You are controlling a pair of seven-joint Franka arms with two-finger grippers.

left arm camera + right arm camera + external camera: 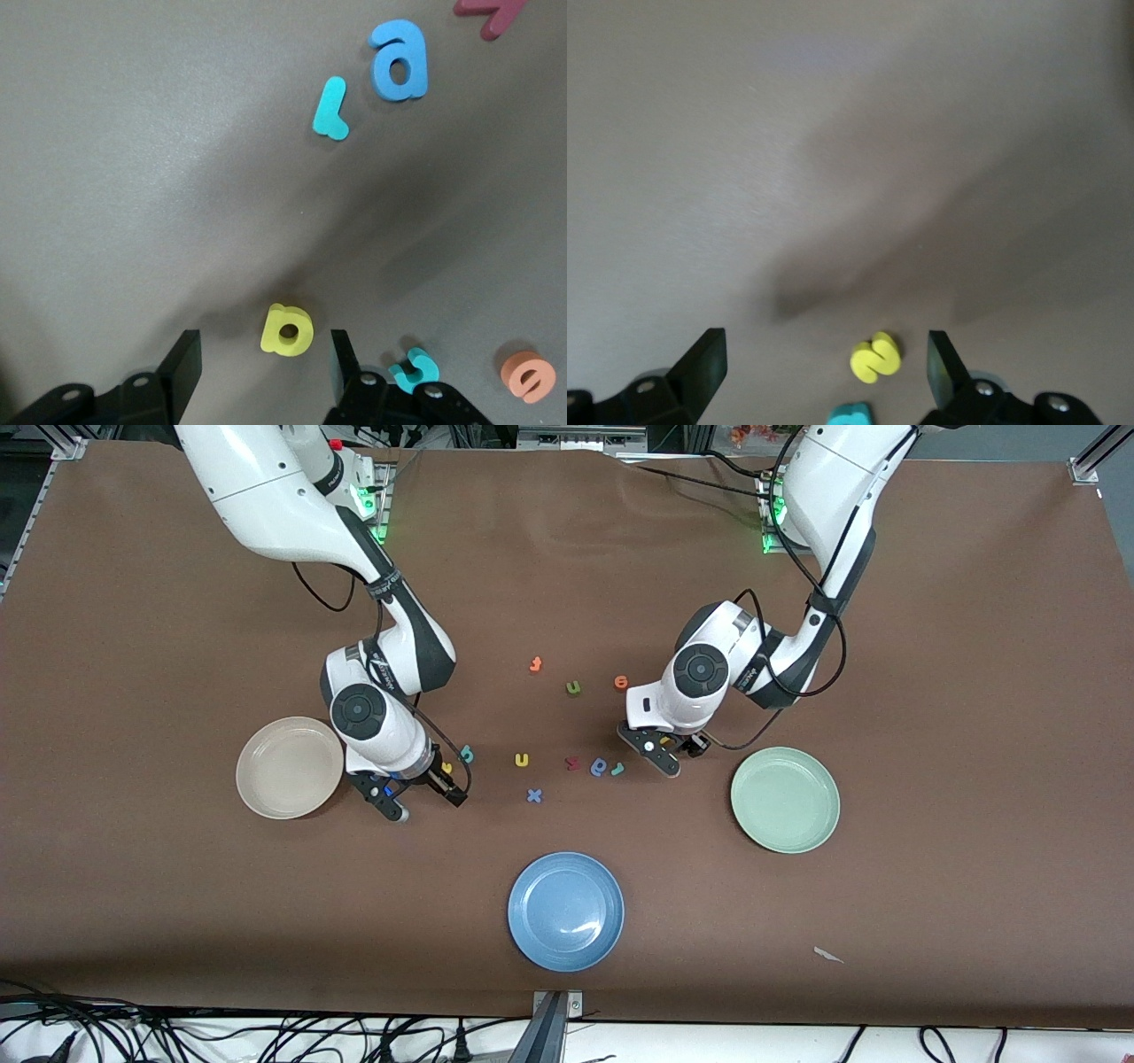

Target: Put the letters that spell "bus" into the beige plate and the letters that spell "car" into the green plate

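My left gripper (678,753) (264,345) hangs low over the table beside the green plate (785,799). It is open, with the yellow "a" (286,329) lying between its fingers and touching neither. The teal "c" (414,369) lies just outside one finger, and the teal "r" (617,769) (331,110) a little way off. My right gripper (423,799) (824,350) is open, low beside the beige plate (266,797), with the yellow "s" (447,766) (874,357) between its fingers and the teal "b" (467,755) (849,414) next to it. The yellow "u" (522,759) lies mid-table. Both plates hold nothing.
A blue plate (566,911) sits nearest the front camera. Other letters lie mid-table: a blue round letter (599,766), a maroon one (572,763), a blue "x" (533,795), an olive "u" (573,687), an orange "e" (621,682) and another orange letter (535,663).
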